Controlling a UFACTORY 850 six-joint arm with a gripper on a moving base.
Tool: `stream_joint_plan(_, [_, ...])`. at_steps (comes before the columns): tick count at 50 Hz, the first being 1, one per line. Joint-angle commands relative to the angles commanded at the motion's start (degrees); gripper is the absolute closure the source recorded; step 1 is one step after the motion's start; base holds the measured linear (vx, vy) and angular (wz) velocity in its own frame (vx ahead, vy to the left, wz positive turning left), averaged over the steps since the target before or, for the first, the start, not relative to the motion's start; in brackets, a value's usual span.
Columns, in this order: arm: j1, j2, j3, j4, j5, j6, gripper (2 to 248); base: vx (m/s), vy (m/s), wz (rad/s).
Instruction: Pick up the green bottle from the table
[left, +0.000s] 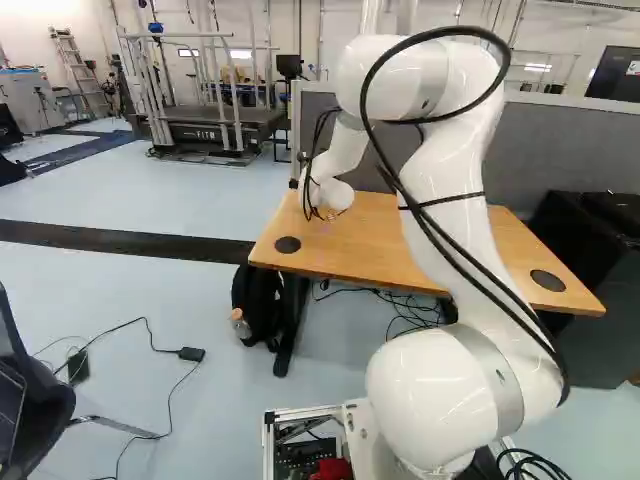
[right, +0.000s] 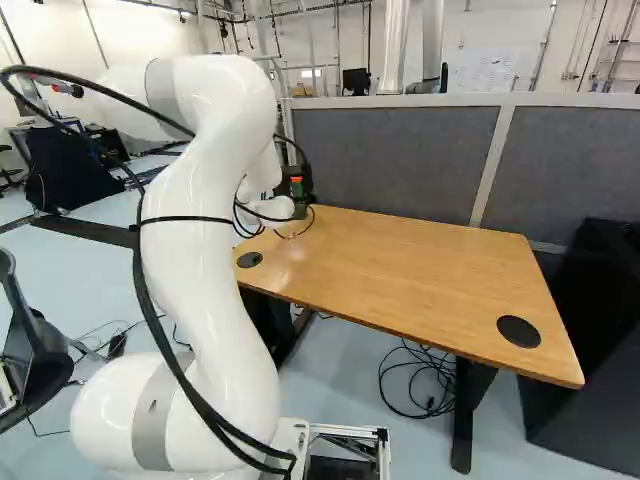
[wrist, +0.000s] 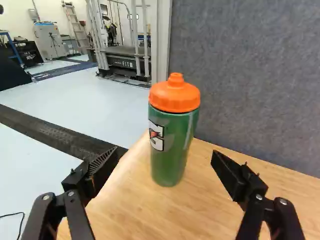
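Bottle (wrist: 172, 145) on table (wrist: 200, 200), in front of partition (wrist: 250, 75), treadmill (wrist: 131, 64) beyond.

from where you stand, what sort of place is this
Probably a robotics or engineering lab: there's a big treadmill with rails, a ladder by the far wall, and my arm reaching over a wooden desk.

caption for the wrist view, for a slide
Open two-finger gripper facing an upright green sports bottle with an orange lid on a wood-topped table, gray partition behind.
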Motion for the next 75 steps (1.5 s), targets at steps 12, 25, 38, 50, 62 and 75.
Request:
stream_joint_plan(12, [-0.2,-4.2,-4.5,0.0,0.0,0.0,3,0.000,0.000,0.000])
stream_joint_plan(25, [-0.3,-7.7,-9.4,0.0,0.0,0.0,3,0.000,0.000,0.000])
stream_joint_plan(38, [-0.5,-10.0,-12.7,0.0,0.0,0.0,42,0.000,0.000,0.000])
stream_joint_plan(50, [-0.5,-9.9,-12.6,0.0,0.0,0.0,118,0.000,0.000,0.000])
stream_joint_plan(62, [-0.5,-7.7,-9.4,0.0,0.0,0.0,142,0.000,0.000,0.000])
stream_joint_plan(75, [-0.7,-3.7,-4.3,0.0,0.0,0.0,142,0.000,0.000,0.000])
